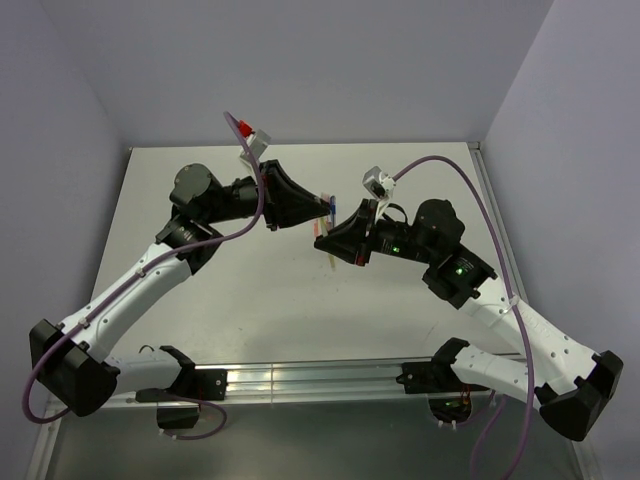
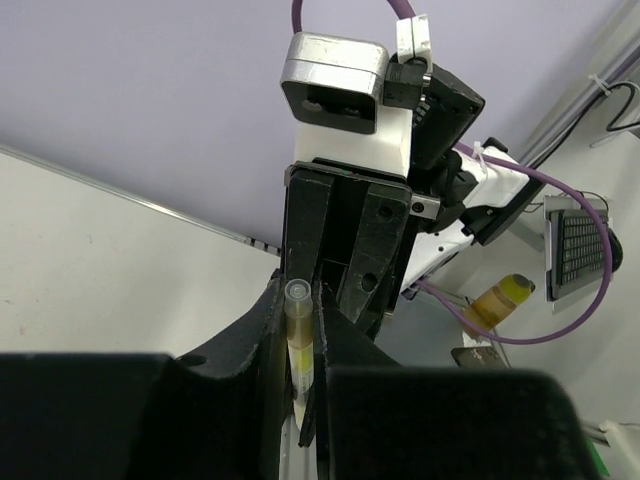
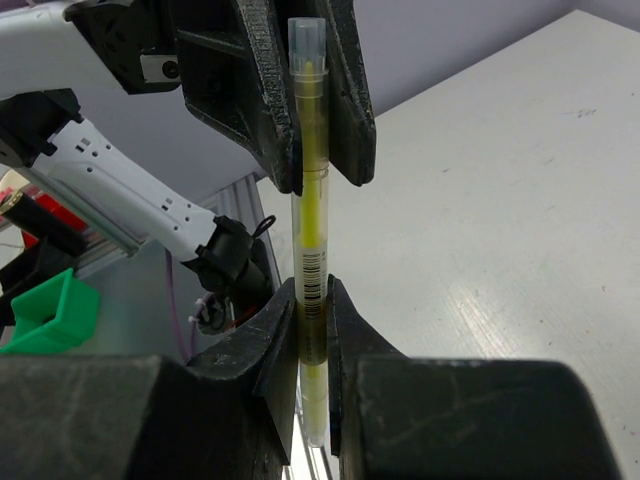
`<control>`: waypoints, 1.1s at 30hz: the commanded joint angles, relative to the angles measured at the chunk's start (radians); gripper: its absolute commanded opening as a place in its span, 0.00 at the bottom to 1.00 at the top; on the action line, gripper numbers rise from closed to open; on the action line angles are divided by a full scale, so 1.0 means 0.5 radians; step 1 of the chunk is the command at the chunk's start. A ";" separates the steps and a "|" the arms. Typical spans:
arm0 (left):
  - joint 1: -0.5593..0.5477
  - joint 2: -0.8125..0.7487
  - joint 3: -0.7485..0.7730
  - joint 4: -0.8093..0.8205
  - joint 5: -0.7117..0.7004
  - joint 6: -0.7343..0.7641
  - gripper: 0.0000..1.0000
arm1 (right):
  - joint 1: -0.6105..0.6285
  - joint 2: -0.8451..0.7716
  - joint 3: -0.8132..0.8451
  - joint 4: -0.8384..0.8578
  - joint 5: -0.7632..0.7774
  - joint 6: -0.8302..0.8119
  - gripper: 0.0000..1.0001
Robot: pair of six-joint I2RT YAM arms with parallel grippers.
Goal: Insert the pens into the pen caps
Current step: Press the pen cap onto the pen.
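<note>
Though barcoded (illegible), yellow pen in left hand and right hand.

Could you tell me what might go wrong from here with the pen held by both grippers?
1. The left gripper on the clear cap and the right gripper on the yellow pen clamp one thin stick aloft; misalignment could bend it or twist it loose.
2. I cannot tell if the clear cap is fully seated; releasing early could drop it onto the table.

Bright, even light — soft shadows, foreground blurred.
</note>
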 commanded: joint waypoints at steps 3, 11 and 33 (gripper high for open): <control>-0.039 -0.100 0.015 -0.046 -0.225 0.067 0.00 | 0.015 -0.014 0.125 -0.027 0.135 -0.024 0.00; -0.183 -0.112 0.018 -0.242 -0.535 0.153 0.00 | 0.015 0.002 0.199 -0.129 0.316 -0.027 0.00; -0.429 -0.122 0.015 -0.577 -1.078 0.248 0.00 | 0.015 0.088 0.358 -0.301 0.730 -0.003 0.00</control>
